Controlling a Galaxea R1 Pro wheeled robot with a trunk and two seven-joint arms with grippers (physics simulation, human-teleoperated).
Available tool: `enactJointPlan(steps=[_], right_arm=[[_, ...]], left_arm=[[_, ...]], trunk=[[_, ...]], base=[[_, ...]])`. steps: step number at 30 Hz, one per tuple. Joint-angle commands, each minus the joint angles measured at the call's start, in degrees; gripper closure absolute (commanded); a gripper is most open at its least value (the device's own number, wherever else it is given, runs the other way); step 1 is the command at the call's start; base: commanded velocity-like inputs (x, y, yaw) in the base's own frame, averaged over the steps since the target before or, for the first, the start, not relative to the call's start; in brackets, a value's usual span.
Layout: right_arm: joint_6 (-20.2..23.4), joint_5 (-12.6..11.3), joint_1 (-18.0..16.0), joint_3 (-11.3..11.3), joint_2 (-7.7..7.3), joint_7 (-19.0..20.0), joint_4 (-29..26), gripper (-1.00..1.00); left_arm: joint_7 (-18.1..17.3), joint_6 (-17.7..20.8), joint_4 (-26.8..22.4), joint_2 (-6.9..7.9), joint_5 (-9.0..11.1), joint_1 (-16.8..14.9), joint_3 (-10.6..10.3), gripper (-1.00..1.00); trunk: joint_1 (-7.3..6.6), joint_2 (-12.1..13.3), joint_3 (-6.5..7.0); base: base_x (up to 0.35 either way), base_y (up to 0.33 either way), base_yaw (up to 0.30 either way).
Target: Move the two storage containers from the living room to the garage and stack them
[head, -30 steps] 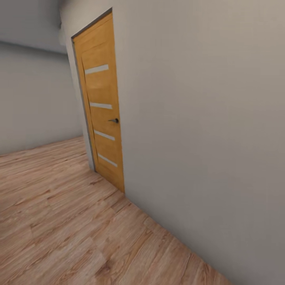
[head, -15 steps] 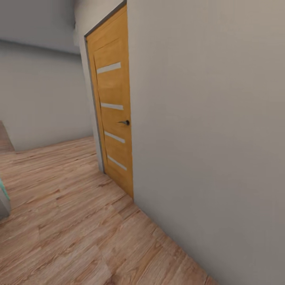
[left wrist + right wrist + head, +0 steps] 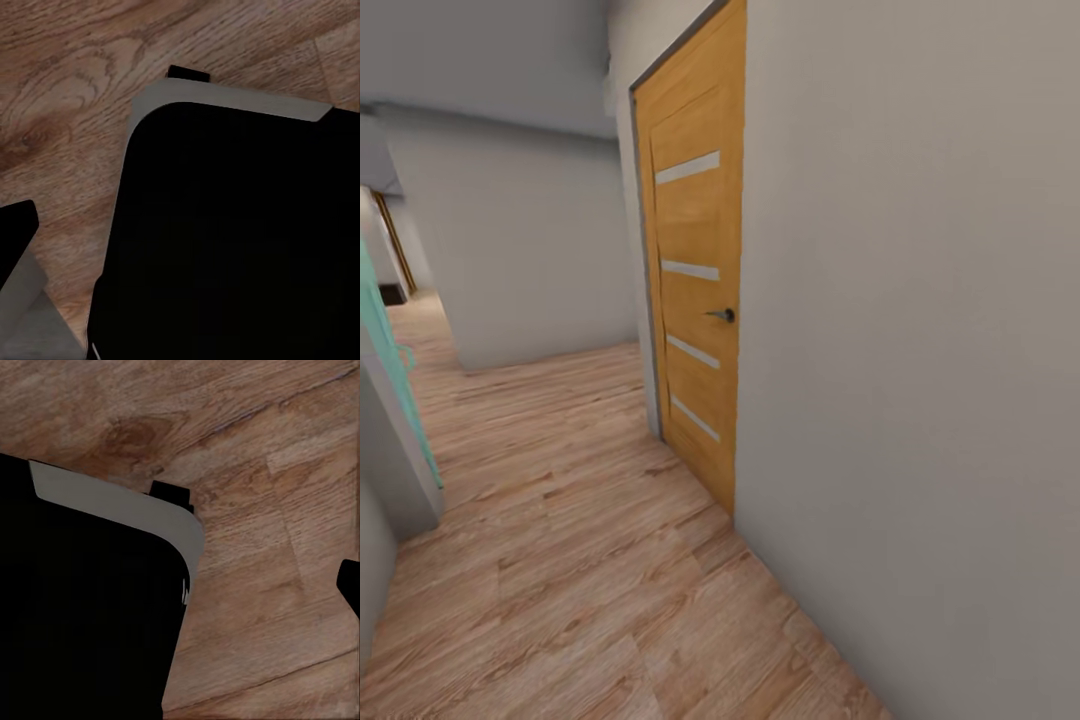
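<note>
The two storage containers are out of view, and so are the living room and the garage. I am in a hallway with a light wood-plank floor (image 3: 560, 560). In both wrist views my own black, grey-edged body (image 3: 232, 240) (image 3: 82, 607) hangs over the planks. A dark sliver (image 3: 15, 229) at the edge of the left wrist view and another (image 3: 351, 585) in the right wrist view may be fingertips. Too little of them shows to tell how the jaws stand.
A wooden door with pale stripes (image 3: 695, 300) stands shut in the plain wall (image 3: 920, 350) on my right, its dark handle (image 3: 726, 315) facing me. A teal-edged panel (image 3: 390, 340) and a grey wall corner (image 3: 395, 470) are close on the left. The hallway runs on toward a pale wall (image 3: 520, 250).
The whole picture has shifted, so the camera has moved: the door now sits further right and looks closer. The teal panel and a passage at the left have come into view.
</note>
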Motion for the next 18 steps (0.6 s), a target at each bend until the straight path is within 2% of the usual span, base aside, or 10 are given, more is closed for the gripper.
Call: enactJointPlan(steps=[1, 10, 18], right_arm=[[-0.3, 0.5, -0.1, 0.0, -0.02, 0.1, 0.1, -1.0], [-0.4, 0.5, -0.1, 0.0, -0.04, 0.1, 0.1, -1.0], [-0.4, 0.4, -0.1, -0.1, -0.11, 0.1, 0.0, -1.0]], left_arm=[[0.1, -0.2, 0.0, -0.01, 0.3, 0.0, 0.0, -1.0], [0.1, -0.2, 0.0, 0.09, 1.3, 0.0, 0.0, -1.0], [0.1, -0.3, 0.0, 0.09, 1.4, 0.0, 0.0, -1.0]], trunk=[[0.02, 0.0, -0.05], [0.02, 0.0, -0.05], [0.02, 0.0, -0.05]], base=[[0.198, 0.0, 0.279], [0.122, 0.0, 0.279], [0.025, 0.0, 0.279]])
